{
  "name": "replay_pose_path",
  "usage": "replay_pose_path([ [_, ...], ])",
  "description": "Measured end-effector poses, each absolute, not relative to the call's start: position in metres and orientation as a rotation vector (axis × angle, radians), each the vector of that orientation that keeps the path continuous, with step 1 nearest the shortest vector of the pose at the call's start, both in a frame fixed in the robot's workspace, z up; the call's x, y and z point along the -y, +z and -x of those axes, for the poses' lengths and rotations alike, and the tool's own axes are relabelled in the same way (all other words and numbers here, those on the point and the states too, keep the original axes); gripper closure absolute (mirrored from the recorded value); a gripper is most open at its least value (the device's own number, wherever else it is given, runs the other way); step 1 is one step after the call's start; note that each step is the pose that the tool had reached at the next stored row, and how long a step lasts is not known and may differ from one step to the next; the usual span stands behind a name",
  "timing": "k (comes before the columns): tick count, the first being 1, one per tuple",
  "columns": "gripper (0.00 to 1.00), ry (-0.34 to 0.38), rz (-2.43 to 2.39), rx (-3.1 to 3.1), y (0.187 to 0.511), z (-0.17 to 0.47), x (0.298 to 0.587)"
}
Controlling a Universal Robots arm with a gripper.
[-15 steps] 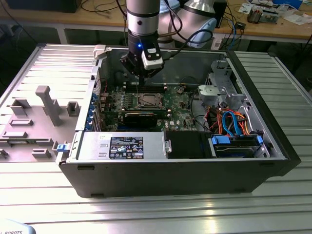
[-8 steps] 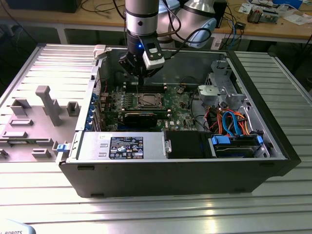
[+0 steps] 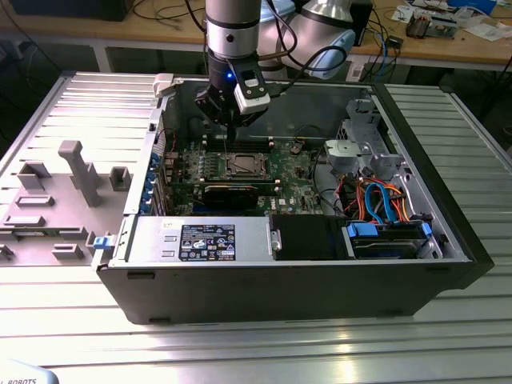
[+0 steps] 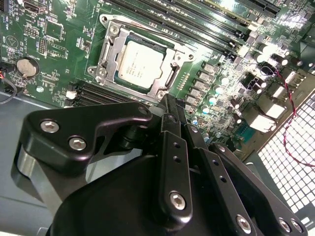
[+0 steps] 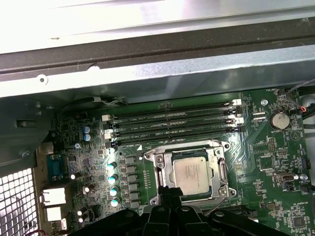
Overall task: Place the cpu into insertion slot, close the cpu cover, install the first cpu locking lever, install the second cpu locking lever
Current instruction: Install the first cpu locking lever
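1. While the small square silver-grey metal-topped cpu (image 4: 140,64) already lies flat in the silver-rimmed square insertion slot (image 4: 106,29), the thin silvery windowed cpu cover (image 4: 114,51) appears folded down around it, so I judge the work to be at the levers.
2. The black two-fingered tool (image 4: 166,101) hangs just beside the slot's edge, its fingers (image 4: 173,147) pressed together and pinching nothing that I can see.
3. To do this step well, the tip should probably bear only on the thin steel locking lever (image 4: 162,38), push it sideways under its hook and keep off the chip's top. I cannot tell whether either lever is latched.
4. Care is likely needed near the long black memory slots (image 5: 172,125) and the round silver coin battery (image 5: 279,119) on the green circuit board (image 5: 275,162), which sit close by.
5. The board lies inside an open dark-grey metal computer case (image 3: 448,264), which rests on a ribbed aluminium surface (image 3: 240,352).
6. On the exterior view's left stands a grey fixture plate with upright blocks (image 3: 72,172). A wooden workbench with cables (image 3: 448,40) runs behind.
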State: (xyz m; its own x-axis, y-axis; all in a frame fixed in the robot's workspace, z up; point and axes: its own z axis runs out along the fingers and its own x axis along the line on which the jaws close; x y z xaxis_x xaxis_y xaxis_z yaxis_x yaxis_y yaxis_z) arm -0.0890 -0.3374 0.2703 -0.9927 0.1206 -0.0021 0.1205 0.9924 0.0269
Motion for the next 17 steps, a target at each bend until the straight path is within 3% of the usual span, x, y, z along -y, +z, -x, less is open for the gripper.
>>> replay_pose_path([
  [17,0.89,0.042,-0.014,-3.138,0.269,0.114,0.337],
])
